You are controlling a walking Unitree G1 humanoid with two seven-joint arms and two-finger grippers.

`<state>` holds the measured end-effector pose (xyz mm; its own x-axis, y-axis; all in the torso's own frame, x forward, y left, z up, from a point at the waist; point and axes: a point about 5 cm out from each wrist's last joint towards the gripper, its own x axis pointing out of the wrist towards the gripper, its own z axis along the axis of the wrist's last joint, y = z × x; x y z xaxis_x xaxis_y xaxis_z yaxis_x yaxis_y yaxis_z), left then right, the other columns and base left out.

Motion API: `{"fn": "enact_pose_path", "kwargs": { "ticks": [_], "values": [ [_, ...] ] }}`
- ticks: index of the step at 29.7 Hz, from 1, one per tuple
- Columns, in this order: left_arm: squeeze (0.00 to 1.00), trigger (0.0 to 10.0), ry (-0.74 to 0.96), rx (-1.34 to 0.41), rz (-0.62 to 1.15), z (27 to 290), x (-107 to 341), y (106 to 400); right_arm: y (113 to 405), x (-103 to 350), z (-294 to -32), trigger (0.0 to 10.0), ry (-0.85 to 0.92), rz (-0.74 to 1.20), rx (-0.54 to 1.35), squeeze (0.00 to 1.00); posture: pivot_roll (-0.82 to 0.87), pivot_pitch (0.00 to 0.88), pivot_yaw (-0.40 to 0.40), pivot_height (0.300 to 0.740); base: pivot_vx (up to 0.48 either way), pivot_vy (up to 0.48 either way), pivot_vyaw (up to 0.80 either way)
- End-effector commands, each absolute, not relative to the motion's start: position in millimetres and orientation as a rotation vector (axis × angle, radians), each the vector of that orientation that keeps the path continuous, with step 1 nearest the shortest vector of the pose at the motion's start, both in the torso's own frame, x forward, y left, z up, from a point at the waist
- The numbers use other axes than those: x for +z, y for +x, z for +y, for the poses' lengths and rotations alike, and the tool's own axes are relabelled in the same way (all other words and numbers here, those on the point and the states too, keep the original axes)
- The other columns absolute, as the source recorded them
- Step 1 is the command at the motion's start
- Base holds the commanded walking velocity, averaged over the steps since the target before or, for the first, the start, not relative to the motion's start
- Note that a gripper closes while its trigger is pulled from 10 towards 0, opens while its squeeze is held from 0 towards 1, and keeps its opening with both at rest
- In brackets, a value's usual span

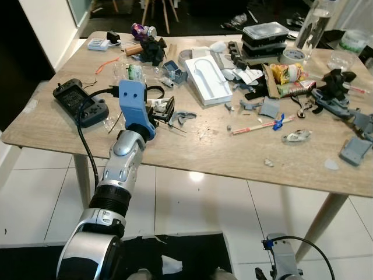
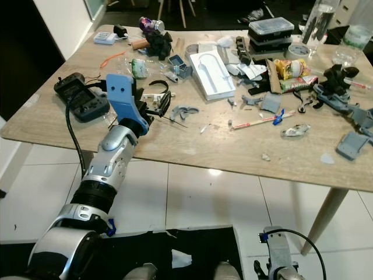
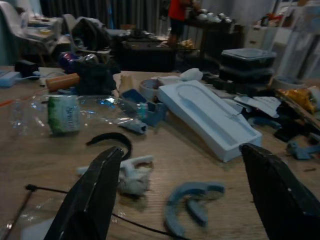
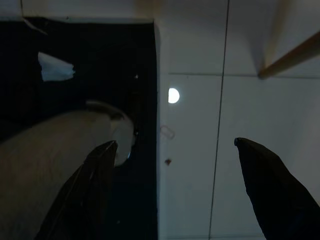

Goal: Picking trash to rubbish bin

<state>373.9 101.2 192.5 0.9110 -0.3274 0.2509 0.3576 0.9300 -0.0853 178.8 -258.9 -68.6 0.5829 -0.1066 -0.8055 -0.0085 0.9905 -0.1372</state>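
Okay, containers first — stacked dark lidded boxes [image 1: 265, 38] sit at the far side of the bench [image 1: 192, 151], contents can't be made out. A white moulded tray [image 1: 207, 79] lies mid-bench, hollow side up, nothing in it. A clear plastic bottle [image 3: 60, 114] with a green label lies on its side near the far left, looks crushed. A tall clear bottle [image 1: 313, 23] stands upright at the far right, beside a tape roll [image 1: 292, 55]. A purple can [image 1: 143, 30] lies at the far edge.

Trash is spread over the bench: a yellow snack wrapper [image 1: 287, 73], a crumpled white scrap [image 3: 131, 175] just ahead of the left hand, grey-blue plastic pieces [image 3: 192, 202], chopsticks [image 1: 259, 125], a crumpled foil bit [image 1: 296, 136].

Left hand [image 3: 185, 200] hovers low over the bench near its front-left, fingers spread wide, released — grasping nothing. A black controller [image 1: 78, 102] sits to its left.

Right hand [image 4: 175, 190] hangs below the bench, fingers apart, empty, pointing at the white tiled floor [image 4: 260, 115] and a black mat [image 4: 85, 60] with a white paper scrap [image 4: 54, 67] on it.

The bench is light wood and heavily cluttered; chairs and dark furniture stand behind it.
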Motion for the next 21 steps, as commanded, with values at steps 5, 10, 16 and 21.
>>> {"fn": "enact_pose_path", "kwargs": {
  "ticks": [5, 10, 16, 21],
  "values": [
    [0.00, 10.0, -0.103, -0.367, -0.230, 98.6, 192.3, 374.0, 171.3, -72.5, -258.5, 10.0, -0.118, 0.970, -0.064, 0.00, -0.07, 0.143, 0.049, 0.740, 0.000, 0.000, 0.00],
    [0.00, 10.0, -0.088, -0.374, -0.220, 99.8, 190.9, 374.4, 172.0, -72.5, -257.3, 10.0, -0.116, 0.967, -0.061, 0.00, -0.07, 0.142, 0.051, 0.740, 0.142, 0.000, 0.00],
    [0.00, 10.0, -0.077, -0.379, -0.215, 98.1, 189.2, 373.8, 172.1, -72.7, -256.4, 10.0, -0.115, 0.968, -0.056, 0.00, -0.07, 0.138, 0.047, 0.740, 0.378, 0.000, 0.00],
    [0.00, 10.0, -0.066, -0.386, -0.219, 96.7, 189.0, 372.9, 171.3, -73.2, -256.2, 10.0, -0.116, 0.972, -0.053, 0.00, -0.07, 0.138, 0.047, 0.740, 0.390, 0.000, 0.00]
  ]
}}
